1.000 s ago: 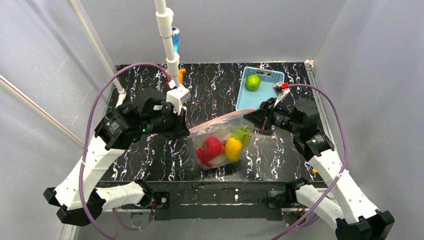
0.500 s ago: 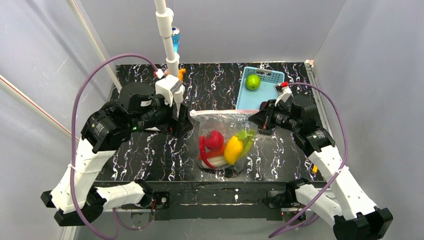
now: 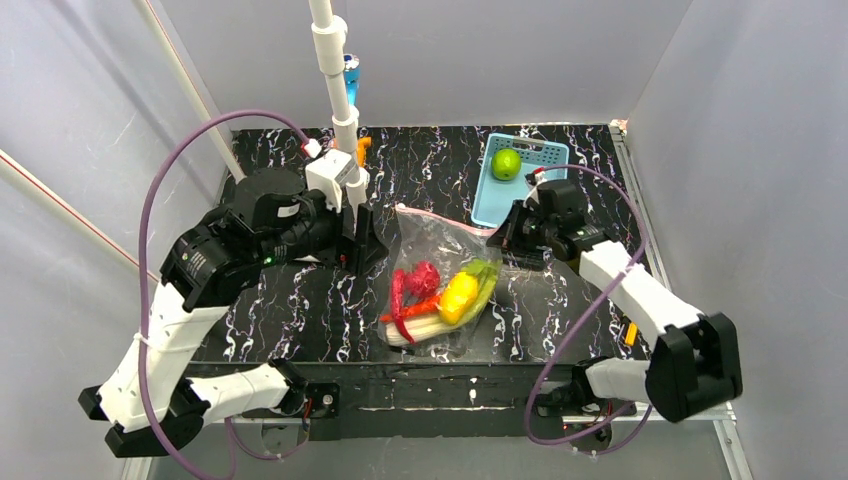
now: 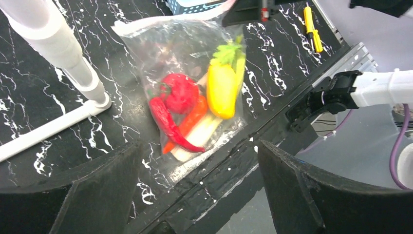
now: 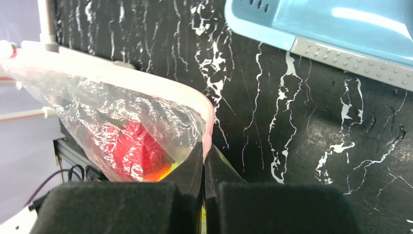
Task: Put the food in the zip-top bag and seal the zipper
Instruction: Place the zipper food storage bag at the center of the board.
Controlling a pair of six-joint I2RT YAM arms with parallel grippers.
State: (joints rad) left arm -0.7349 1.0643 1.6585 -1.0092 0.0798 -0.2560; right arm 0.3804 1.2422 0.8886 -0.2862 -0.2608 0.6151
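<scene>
Loosely, a clear dotted bag (image 3: 440, 262) lies in the middle of the bench (image 3: 290, 300), its bottom close to the near edge and its mouth turned toward the far edge. Inside we see a tomato (image 3: 424, 277), a chilli (image 3: 398, 300), a yellow fruit (image 3: 458, 296) and a leek (image 3: 425, 328), bunched at the bottom.

We judge the main risk to be sealing too soon. A green fruit (image 3: 506, 163) sits in the blue basket (image 3: 548, 152) at the far right corner, well apart from the bag, and closing now would leave it out. A second risk is that the bag is held at one corner only. Any pull there could drag the floppy bag sideways or crease the pink strip (image 5: 122, 73) along its mouth, so the two sides would not meet evenly. We cannot tell whether the strip is already pressed closed.

The right gripper (image 3: 497, 240) is clenched tight, its fingers meeting on the right end of the pink strip, just by the near edge of the basket. The left gripper (image 4: 198, 146) is released, fingers spread wide with nothing between them. It hovers beside the left end of the bag's mouth, apart from it, and looks down over the food.
</scene>
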